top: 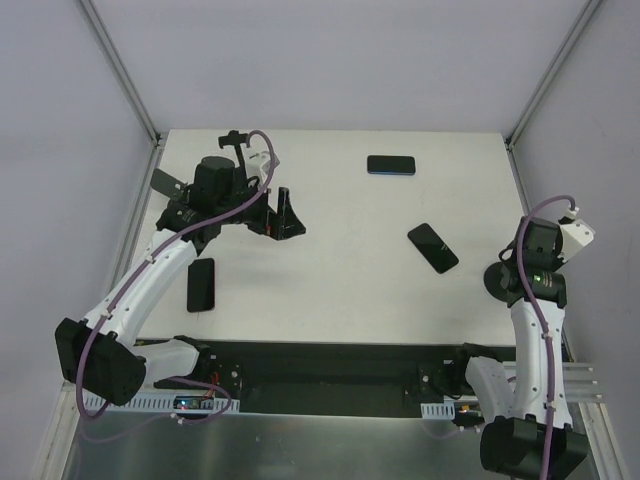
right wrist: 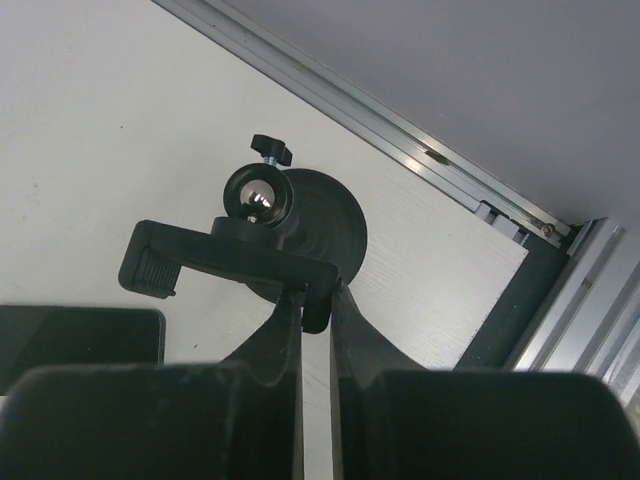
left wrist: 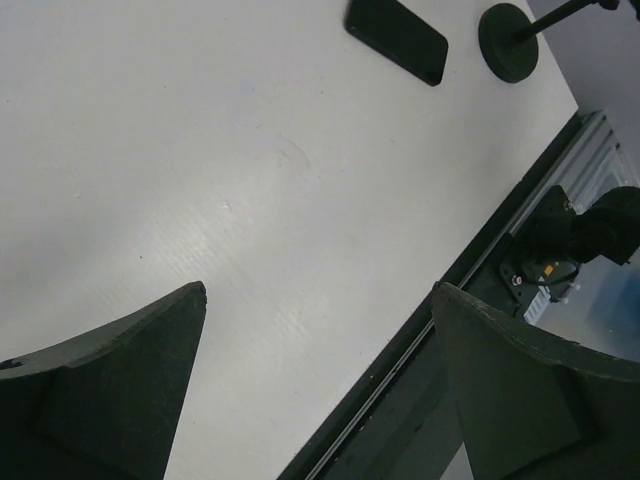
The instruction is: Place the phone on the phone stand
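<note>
Phone stand [right wrist: 320, 215]: right edge of table [top: 330, 290], right gripper [right wrist: 317, 298] clamped shut on it.
Phone [top: 433, 248]: flat on table near stand.
Left gripper [left wrist: 320, 292]: wide open, empty.

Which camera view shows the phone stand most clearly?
The right wrist view: the phone stand shows close, with round base, ball joint and clamp, gripped by the right pincer. The top view shows only part of its base. The left wrist view shows base and stem, small.
</note>
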`<state>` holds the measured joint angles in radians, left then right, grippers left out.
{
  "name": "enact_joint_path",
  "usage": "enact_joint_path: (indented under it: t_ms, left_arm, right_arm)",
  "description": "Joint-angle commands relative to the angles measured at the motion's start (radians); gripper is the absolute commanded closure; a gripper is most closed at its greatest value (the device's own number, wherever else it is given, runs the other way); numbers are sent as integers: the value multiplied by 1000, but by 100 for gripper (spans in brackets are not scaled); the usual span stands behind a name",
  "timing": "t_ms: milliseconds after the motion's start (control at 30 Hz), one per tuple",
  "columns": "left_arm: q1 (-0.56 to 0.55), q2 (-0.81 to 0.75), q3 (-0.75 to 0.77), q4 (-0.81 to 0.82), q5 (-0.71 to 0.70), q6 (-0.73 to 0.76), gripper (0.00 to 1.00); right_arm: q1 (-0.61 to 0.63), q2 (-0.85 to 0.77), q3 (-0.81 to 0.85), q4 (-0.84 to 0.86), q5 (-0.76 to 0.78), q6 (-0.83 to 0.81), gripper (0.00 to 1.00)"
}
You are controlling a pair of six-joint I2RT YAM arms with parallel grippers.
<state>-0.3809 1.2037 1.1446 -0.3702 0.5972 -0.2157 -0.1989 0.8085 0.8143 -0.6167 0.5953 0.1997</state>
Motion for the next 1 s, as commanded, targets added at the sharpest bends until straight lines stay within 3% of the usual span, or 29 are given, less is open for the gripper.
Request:
enact_joint_path:
  t_ms: [0, 200, 400, 500, 633, 833, 967]
  left_arm:
    - [-15, -55, -36, 63, -30, 62, 7]
    - [-15, -81, -57, 70, -117, 72, 7]
    - [-15, -99, -66, 73, -148, 76, 6]
    - [-15, -96, -71, 73, -166, 82, 6]
    - [-15, -87, -77, 80, -168, 85, 6]
    - [-15, -56, -85, 82, -171, 88, 6]
    - [-16, -40, -86, 85, -168, 88, 6]
  right_arm:
    - [-4, -61, 42, 40, 18, -92, 99]
    - [110, -150, 103, 44, -68, -175, 99]
    - [351, -163, 161, 9, -92, -244, 99]
    - [463, -157, 166, 37, -251, -252, 99]
    - [664, -103, 161, 78, -409, -232, 99]
    - [964, 56, 184, 150, -353, -229, 99]
    - [1033, 174, 201, 179, -345, -204, 99]
